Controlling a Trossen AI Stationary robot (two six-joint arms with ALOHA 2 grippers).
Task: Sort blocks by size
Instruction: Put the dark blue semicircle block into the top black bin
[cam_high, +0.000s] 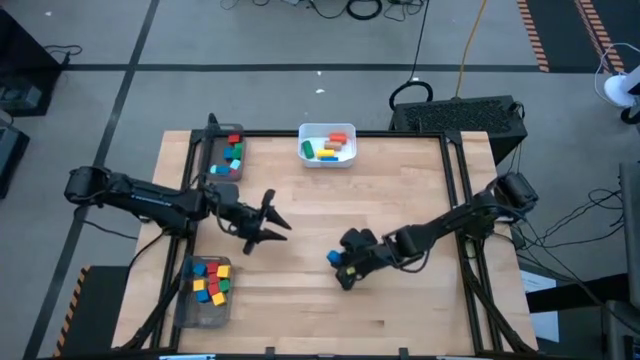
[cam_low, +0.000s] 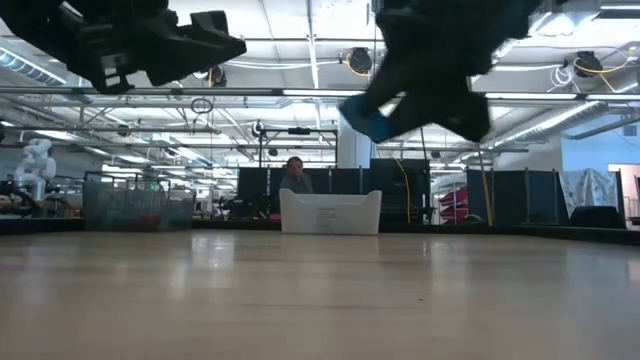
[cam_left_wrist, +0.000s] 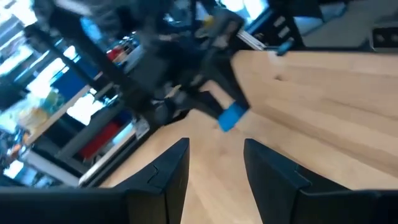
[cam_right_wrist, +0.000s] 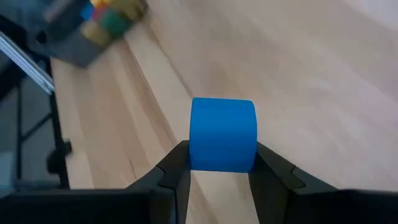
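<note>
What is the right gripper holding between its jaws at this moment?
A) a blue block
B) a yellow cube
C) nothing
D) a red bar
A: in the right wrist view the blue block sits clamped between the two jaws of the right gripper, and the high view shows the same blue piece at that gripper's tip above the table.

The middle of the table (cam_high: 400, 190) lies bare, open to passage; the left gripper (cam_high: 272, 222) and right gripper (cam_high: 343, 268), clamped on a blue block (cam_right_wrist: 222, 134), hang above it; trays (cam_high: 205, 300) line the left edge; the white bin (cam_high: 327, 155) stands at the far edge.
</note>
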